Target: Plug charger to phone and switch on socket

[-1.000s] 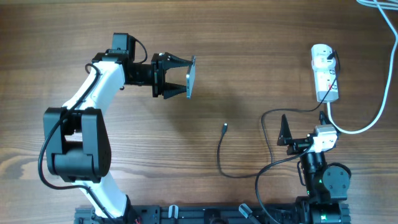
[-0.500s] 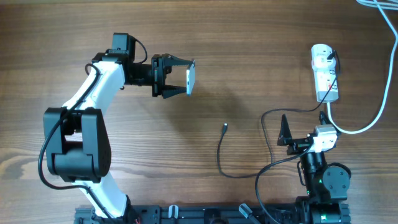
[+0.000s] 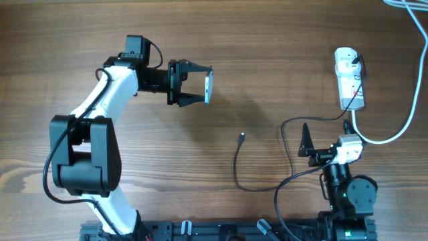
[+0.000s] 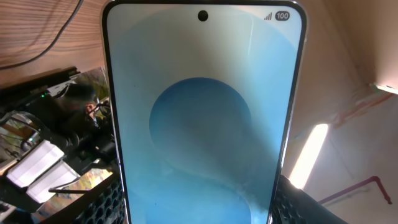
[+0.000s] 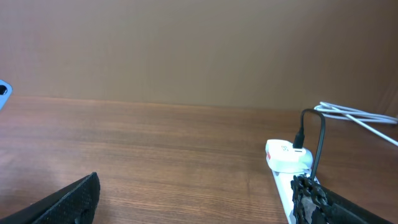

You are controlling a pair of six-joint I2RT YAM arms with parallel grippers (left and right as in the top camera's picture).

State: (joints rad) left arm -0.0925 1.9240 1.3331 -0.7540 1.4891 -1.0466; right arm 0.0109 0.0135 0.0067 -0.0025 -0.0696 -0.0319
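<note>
— Report on phone (image 3: 208, 85).
— Found clamped in left jaws, held clear of bench (image 3: 281, 40), standing on edge in overhead view. Seen face-on from left wrist (image 4: 202, 118): pale blue screen filling most of frame, gripped at both long edges by textured fingers (image 4: 102, 202) low down. Camera hole and a 100 reading noted at top edge.
— And charger (image 3: 235, 167)?
— Lying loose on bench near centre, well apart from phone. Ending in plug tip (image 3: 241, 137) aimed at far side, touched by nothing. Curving back toward right arm (image 3: 341, 181).
— State of right jaws?
— Spread wide, holding nothing. Parked well above bench at mid-depth, ahead of base of right arm.
— Location of socket (image 3: 349, 79)?
— Far right of bench, beyond right arm, apart from both jaws. Fitted with white lead (image 3: 382, 142) looping off to the right. Also picked up from right wrist (image 5: 287, 157), ahead and to the right, with black plug (image 5: 298, 140) seated in its far end. Red mark noted on casing. Switch position: cannot tell.
</note>
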